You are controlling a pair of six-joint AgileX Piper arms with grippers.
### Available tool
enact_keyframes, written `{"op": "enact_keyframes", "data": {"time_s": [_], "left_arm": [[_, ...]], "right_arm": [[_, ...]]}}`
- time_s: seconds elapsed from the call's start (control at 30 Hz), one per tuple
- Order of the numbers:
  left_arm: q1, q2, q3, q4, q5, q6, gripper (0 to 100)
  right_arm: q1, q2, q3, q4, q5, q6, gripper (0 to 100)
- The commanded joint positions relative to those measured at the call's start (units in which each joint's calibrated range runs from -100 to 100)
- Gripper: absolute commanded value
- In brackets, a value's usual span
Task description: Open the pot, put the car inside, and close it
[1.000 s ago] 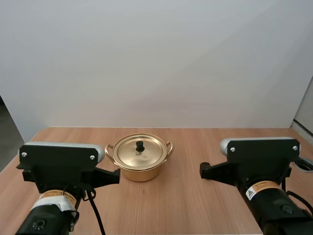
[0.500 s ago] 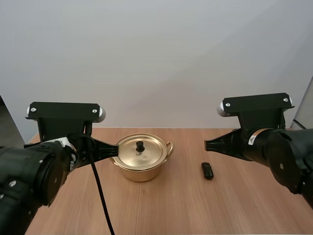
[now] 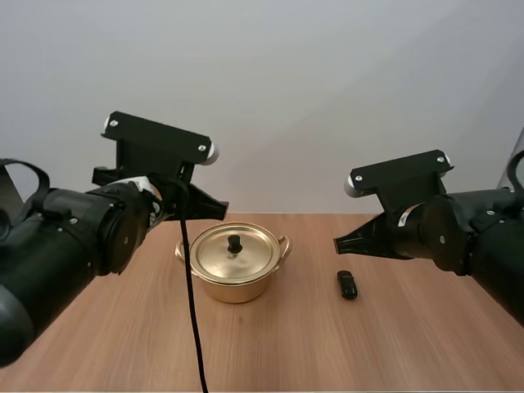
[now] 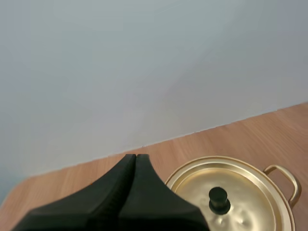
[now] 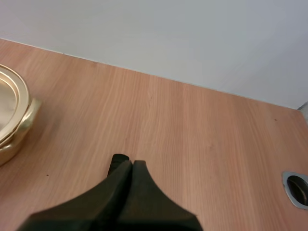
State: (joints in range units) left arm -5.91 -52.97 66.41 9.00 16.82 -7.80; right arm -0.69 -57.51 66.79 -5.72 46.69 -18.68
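A gold pot with two handles stands mid-table, its lid on with a black knob. The left wrist view looks down on the same pot and knob. A small black car lies on the wood to the right of the pot; it peeks out just past my right fingertips as the car. My left gripper hovers shut above the pot's left rim, seen as one dark wedge. My right gripper hangs shut above the car, again a single wedge.
The wooden table runs back to a plain pale wall. A round metal grommet sits in the tabletop far to the right. The pot's rim lies off to the side of the right gripper.
The left arm has risen from low at the front and both have reached forward. The left gripper now hovers by the pot, the right over the car, which came into view.
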Motion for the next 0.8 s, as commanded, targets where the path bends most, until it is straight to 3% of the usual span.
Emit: {"op": "enact_keyframes", "data": {"time_s": [0.0, 0.13, 0.2, 0.3, 0.33, 0.37, 0.43, 0.67, 0.77], "left_arm": [[-1.57, 4.93, -2.19, -0.09, 6.56, 5.09, 0], [-3.82, 12.66, -7.02, -0.09, 13.64, 6.61, 1], [-4.28, 15.62, -8.83, -0.13, 16.01, 7.17, 6], [-4.37, 19.7, -10.11, -0.13, 15.47, 7.55, 24], [-4.37, 20.88, -10.32, -0.13, 15.28, 7.67, 31], [-4.37, 21.9, -10.69, -0.13, 15.67, 7.92, 38], [-4.37, 24.2, -11.12, -0.13, 15.88, 7.9, 48], [-4.37, 30.61, -15.69, -0.91, 18.11, 8.11, 49], [-4.37, 32.68, -19.19, -6.42, 24.14, 11.54, 50]], "right_arm": [[0.05, 5.11, -0.06, 0.31, 0.0, -0.53, 0], [0.05, 8.84, -0.06, 0.31, -1.78, -2.43, 2], [0.05, 9.35, -0.06, 0.31, -3.15, -3.5, 29], [0.05, 9.46, -0.06, 0.31, -5.17, -4.49, 84], [0.05, 9.6, -0.06, 0.31, -5.71, -4.85, 93], [0.05, 9.86, -0.06, 0.31, -5.92, -4.95, 96], [0.05, 10.87, -0.06, 0.31, -6.1, -4.95, 92], [0.05, 15.49, -0.06, 0.2, -9.01, -5.16, 90], [0.05, 16.72, -0.51, 0.07, -9.25, -5.16, 90]]}}
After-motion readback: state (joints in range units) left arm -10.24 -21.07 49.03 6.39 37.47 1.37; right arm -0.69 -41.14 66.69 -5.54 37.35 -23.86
